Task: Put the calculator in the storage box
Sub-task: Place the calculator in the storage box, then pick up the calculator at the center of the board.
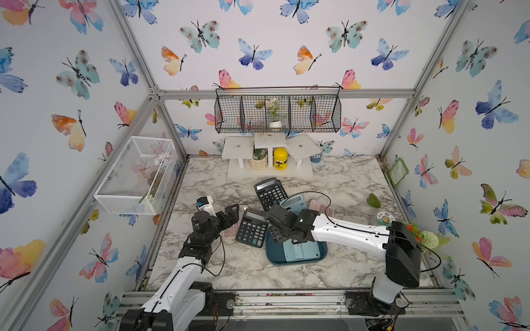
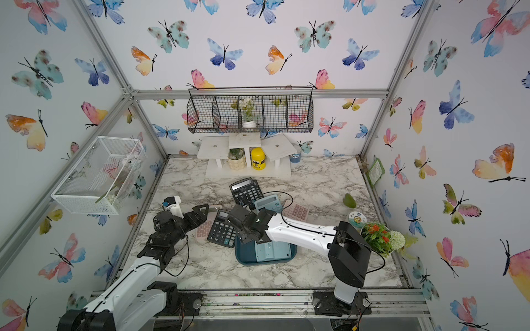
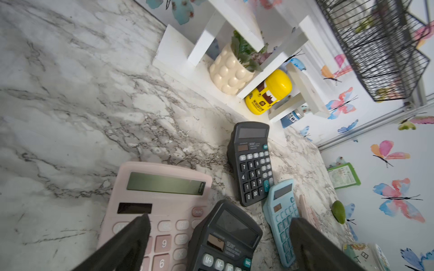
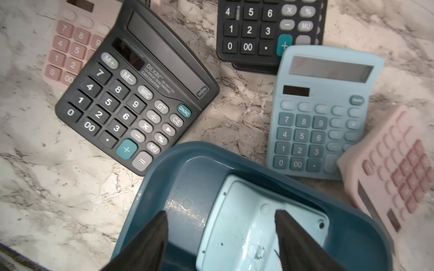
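Light-blue calculator (image 1: 301, 252) face-down in storage box (image 1: 271, 253), its 3 o'clock half; right pincer (image 4: 220, 212) apart, over calculator's edge, empty.

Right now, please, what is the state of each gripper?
Left gripper: open, holding nothing.
Right gripper: open over the blue calculator in the box, holding nothing.

Both arms extended toward the middle, both claws open.
Left arm (image 1: 183, 272) stretched forward from the near left, left claw (image 1: 233, 214) held nearly level with jaws spread wide, gripping nothing. Right arm (image 1: 350, 233) folded at the elbow and laid across leftward, wrist bent down, right claw (image 4: 220, 213) pointing downward, fingers apart, empty.
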